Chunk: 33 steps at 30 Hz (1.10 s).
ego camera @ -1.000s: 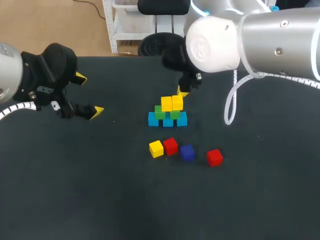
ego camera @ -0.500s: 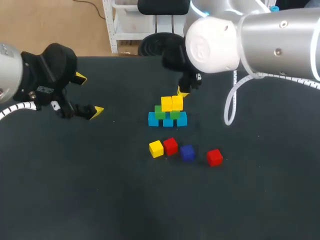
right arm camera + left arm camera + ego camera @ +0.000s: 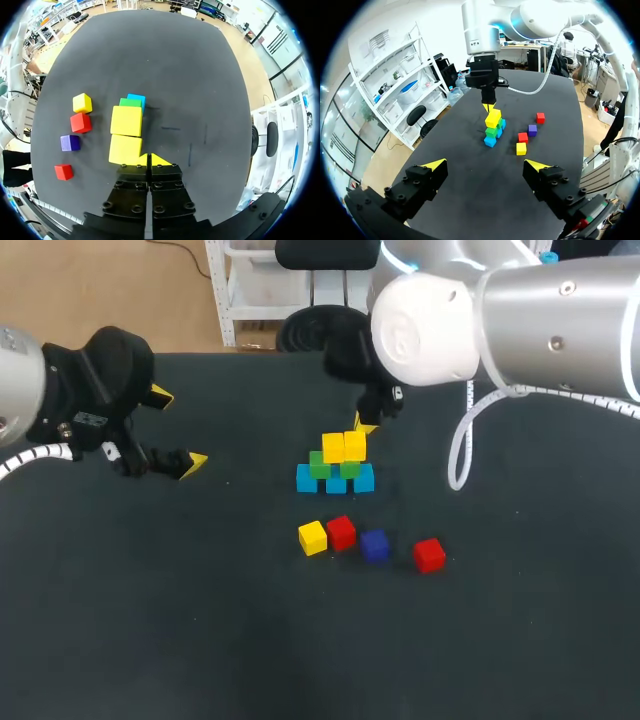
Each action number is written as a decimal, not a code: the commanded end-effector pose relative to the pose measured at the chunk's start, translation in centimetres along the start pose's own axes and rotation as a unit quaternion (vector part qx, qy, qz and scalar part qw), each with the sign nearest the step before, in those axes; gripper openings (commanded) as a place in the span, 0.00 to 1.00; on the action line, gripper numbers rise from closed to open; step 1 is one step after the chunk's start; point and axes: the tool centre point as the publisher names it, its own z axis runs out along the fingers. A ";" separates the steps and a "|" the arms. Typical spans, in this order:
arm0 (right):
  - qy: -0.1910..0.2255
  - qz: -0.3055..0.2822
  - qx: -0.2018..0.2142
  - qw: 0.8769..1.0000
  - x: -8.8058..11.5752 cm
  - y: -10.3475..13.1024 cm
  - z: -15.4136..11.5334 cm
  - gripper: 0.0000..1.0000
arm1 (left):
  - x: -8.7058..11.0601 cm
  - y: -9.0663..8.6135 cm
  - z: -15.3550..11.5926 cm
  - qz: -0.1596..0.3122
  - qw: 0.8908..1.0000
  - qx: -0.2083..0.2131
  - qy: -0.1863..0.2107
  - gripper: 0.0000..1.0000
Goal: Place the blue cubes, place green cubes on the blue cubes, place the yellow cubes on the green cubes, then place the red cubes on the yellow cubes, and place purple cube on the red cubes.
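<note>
Near the middle of the table (image 3: 200, 640), a small pyramid: blue cubes (image 3: 336, 483) in a row at the base, green cubes (image 3: 320, 464) on those, yellow cubes (image 3: 333, 448) side by side on top. At about 6 o'clock from the pyramid and apart from it, a loose row: a loose yellow cube (image 3: 312, 537) just beside a red cube (image 3: 341, 532), then the purple cube (image 3: 374, 545), then a second red cube (image 3: 429, 554) out toward 4 o'clock. At 1 o'clock from the pyramid, just behind the top yellow pair, the right gripper (image 3: 365, 424), fingers pressed together with nothing between them; contact with the nearest cube impossible to tell. Well off at 9 o'clock, the left gripper (image 3: 178, 428), spread wide, holding nothing.
</note>
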 end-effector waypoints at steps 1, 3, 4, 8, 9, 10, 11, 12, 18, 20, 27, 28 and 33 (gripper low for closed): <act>0.000 0.001 -0.001 1.000 0.3 -0.2 0.0 0.00 | 0.1 0.1 0.0 0.001 1.000 0.001 -0.002 1.00; 0.001 0.004 -0.001 1.000 0.6 -0.2 0.0 0.00 | 0.1 0.1 0.0 0.001 1.000 0.001 -0.002 1.00; 0.001 0.005 -0.001 1.000 0.8 -0.3 -0.1 0.00 | 0.1 0.1 0.0 0.001 1.000 0.001 -0.002 1.00; 0.001 0.014 0.002 1.000 1.4 -0.6 -0.4 0.00 | 0.1 0.1 0.0 0.001 1.000 0.001 -0.002 1.00; 0.001 0.016 0.003 1.000 1.6 -0.6 -0.5 0.00 | 0.1 0.1 0.0 0.001 1.000 0.001 -0.002 1.00; 0.001 0.018 0.004 1.000 1.7 -0.6 -0.6 0.00 | 0.1 0.1 0.0 0.001 1.000 0.001 -0.002 1.00; 0.001 0.020 0.004 1.000 1.8 -0.6 -0.6 0.00 | 0.1 0.1 0.0 0.001 1.000 0.001 -0.002 1.00; 0.001 0.020 0.004 1.000 1.9 -0.6 -0.7 0.00 | 0.1 0.1 0.0 0.001 1.000 0.001 -0.002 1.00; 0.000 0.025 0.002 1.000 2.3 -0.2 -0.9 0.00 | 0.1 0.1 0.0 0.001 1.000 0.001 -0.002 1.00; -0.001 0.025 0.000 1.000 2.3 0.0 -0.8 0.00 | 0.1 0.1 0.0 0.001 1.000 0.001 -0.002 1.00; -0.002 0.021 -0.006 1.000 1.9 0.4 -0.4 0.00 | 0.1 0.1 0.0 0.001 1.000 0.001 -0.002 1.00; -0.002 0.020 -0.007 1.000 1.9 0.5 -0.4 0.00 | 0.1 0.1 0.0 0.001 1.000 0.001 -0.002 1.00; -0.002 0.017 -0.009 1.000 1.7 0.6 -0.2 0.00 | 0.1 0.1 0.0 0.001 1.000 0.001 -0.002 1.00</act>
